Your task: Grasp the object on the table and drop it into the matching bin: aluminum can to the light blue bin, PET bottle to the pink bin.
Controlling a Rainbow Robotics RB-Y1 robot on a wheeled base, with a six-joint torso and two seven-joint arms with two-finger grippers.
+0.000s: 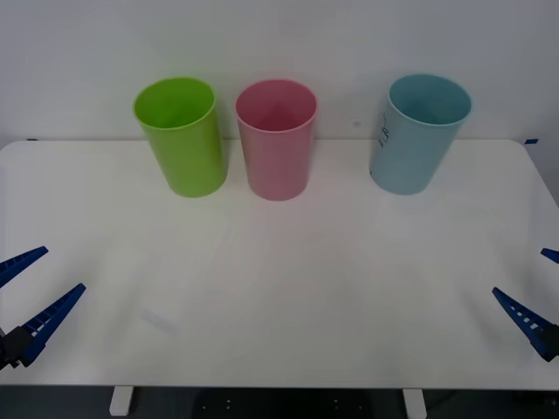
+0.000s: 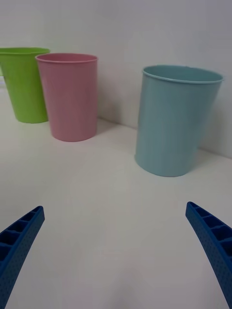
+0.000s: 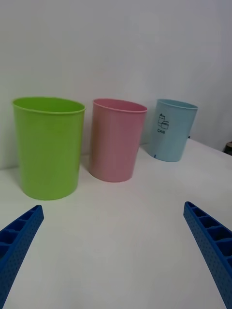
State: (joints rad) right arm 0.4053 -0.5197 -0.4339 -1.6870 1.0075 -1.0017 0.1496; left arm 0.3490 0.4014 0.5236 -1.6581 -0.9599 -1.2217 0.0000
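Note:
The object, aluminum can or PET bottle, is out of view. The light blue bin [image 1: 419, 135] stands upright at the back right of the white table [image 1: 279, 288], with a dark "CAN" mark on its side [image 3: 171, 130]. The pink bin [image 1: 277, 140] stands upright at the back centre. My left gripper [image 1: 31, 292] is open and empty near the front left corner. Near the front right edge, my right gripper [image 1: 534, 288] is also open and empty. The right wrist view has the light blue bin [image 2: 179, 120] nearest and the pink bin [image 2: 70, 96] farther off.
A lime green bin [image 1: 182, 135] stands upright left of the pink one, close beside it. A white wall runs right behind the three bins. A wide stretch of bare tabletop lies between the bins and both grippers.

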